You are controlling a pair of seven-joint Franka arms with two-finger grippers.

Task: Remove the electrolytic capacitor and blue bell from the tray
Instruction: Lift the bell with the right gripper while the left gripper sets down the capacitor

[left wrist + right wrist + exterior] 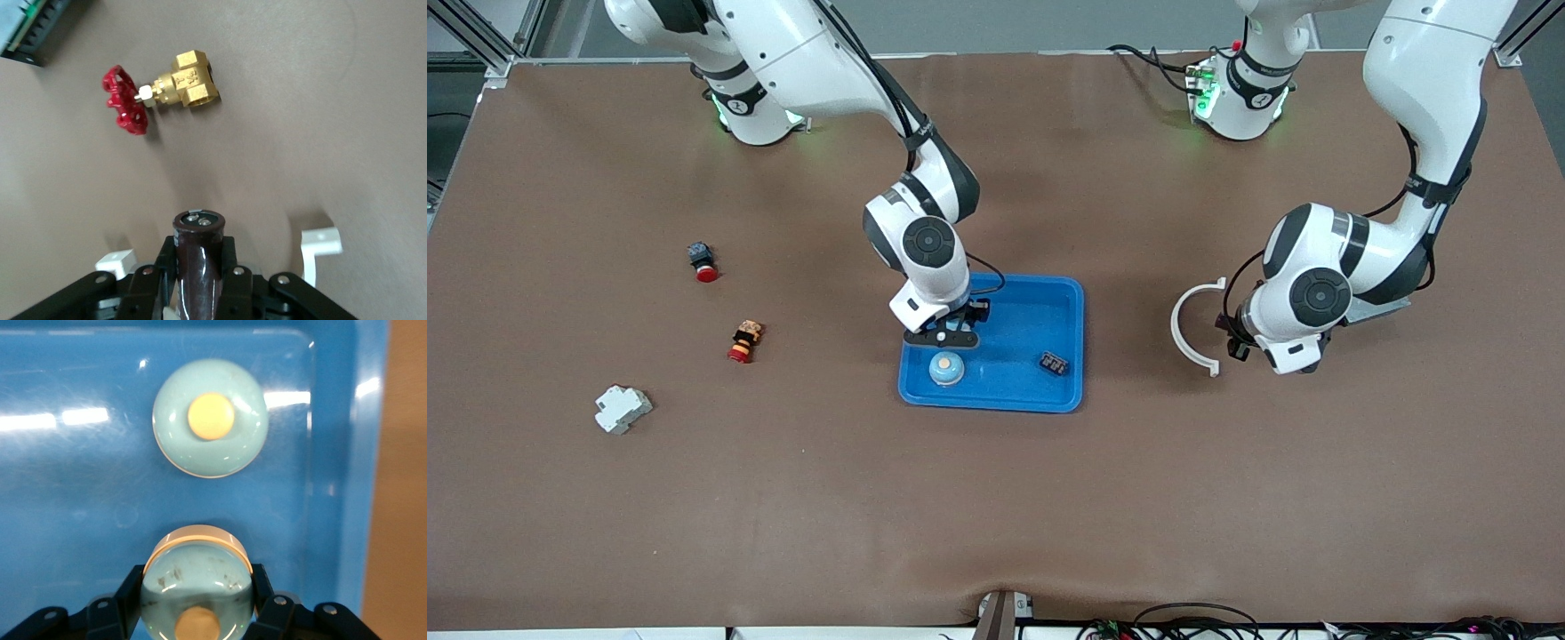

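Left gripper: over bare table, away from the tray, holding the capacitor between its fingers. It moves.
Capacitor: a dark, smooth can with metal tabs on top. It looks stiff and light, and a bit slippery. The fingers pinch its round sides, low on the can.
Right gripper: down in the tray, fingers closed on a bell.
Held bell: a pale blue dome, hard and shiny, likely to slip. The fingers press its round sides, one on each side.
Second bell: sits in the tray just past the fingertips, not touched.
Small black part: in the tray, well apart from the fingers.
Valve: on the table past the capacitor.
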